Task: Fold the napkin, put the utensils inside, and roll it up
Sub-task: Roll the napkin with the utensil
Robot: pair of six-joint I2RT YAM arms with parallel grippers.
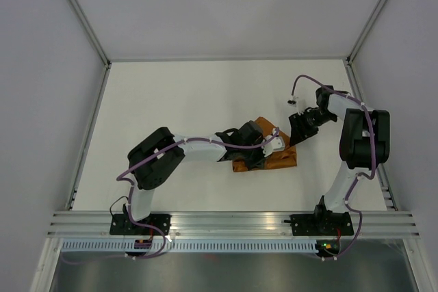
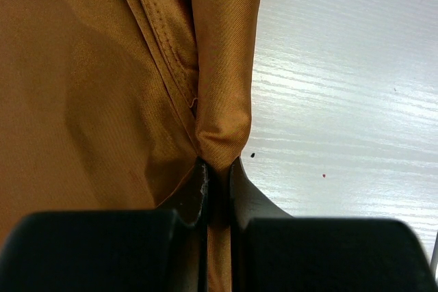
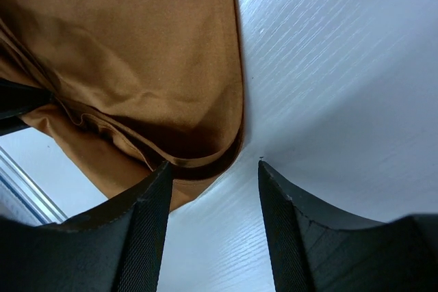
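Observation:
The rust-orange napkin [image 1: 274,158] lies bunched and folded at the middle of the white table, partly under my left arm. My left gripper [image 1: 254,157] is shut on a fold of the napkin [image 2: 220,111]; the cloth runs between its two fingers. My right gripper [image 1: 299,130] is open and empty, astride the napkin's rounded edge [image 3: 205,148], with its left finger [image 3: 140,223] close beside the cloth. The dark utensils do not show in any view.
The white table [image 1: 171,107] has raised walls around it. An aluminium rail [image 1: 226,223] with both arm bases runs along the near edge. The right arm's purple cable [image 1: 301,83] loops above the table at the back right.

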